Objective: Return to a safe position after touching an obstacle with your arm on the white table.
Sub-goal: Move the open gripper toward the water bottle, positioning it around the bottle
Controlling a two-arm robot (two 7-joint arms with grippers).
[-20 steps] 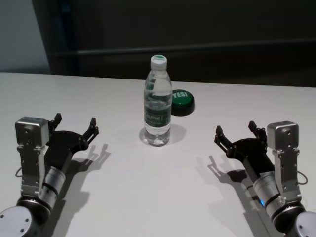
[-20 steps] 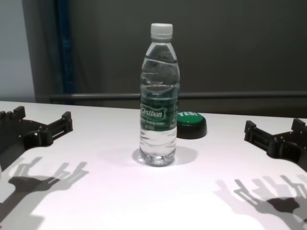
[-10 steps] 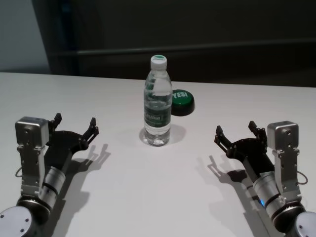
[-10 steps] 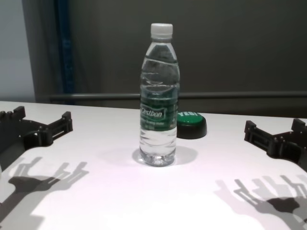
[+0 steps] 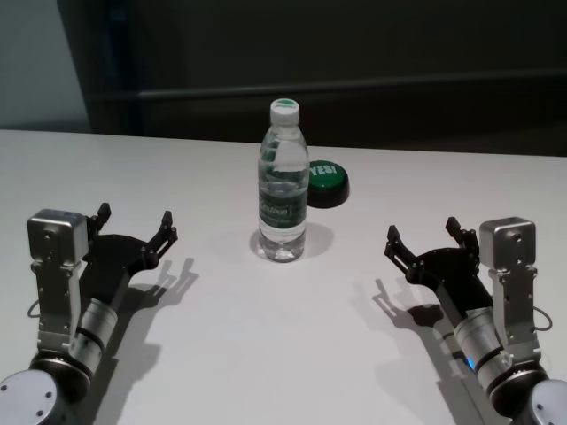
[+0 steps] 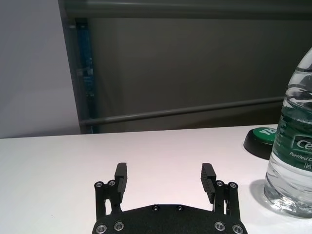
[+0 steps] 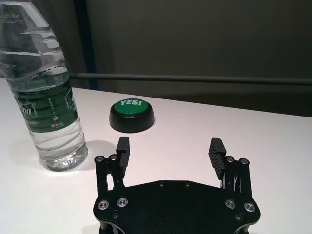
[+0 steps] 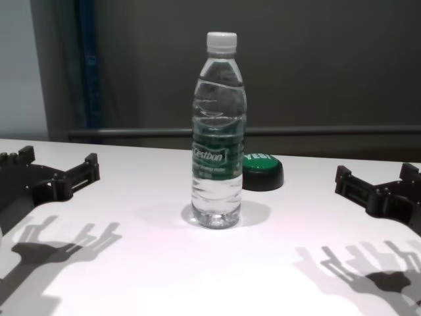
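The obstacle, a clear water bottle point(image 5: 283, 186) with a white cap and a green label, stands upright mid-table; it also shows in the chest view point(image 8: 218, 131), the left wrist view point(image 6: 291, 156) and the right wrist view point(image 7: 46, 92). My left gripper point(image 5: 135, 224) hovers low over the white table point(image 5: 266, 354) to the bottle's left, open and empty; it also shows in the left wrist view point(image 6: 165, 176). My right gripper point(image 5: 423, 233) hovers to the bottle's right, open and empty; it also shows in the right wrist view point(image 7: 169, 150). Neither touches the bottle.
A low round green "YES!" button point(image 5: 324, 181) on a black base sits just behind and right of the bottle, also in the right wrist view point(image 7: 131, 114). A dark wall with a rail runs behind the table's far edge.
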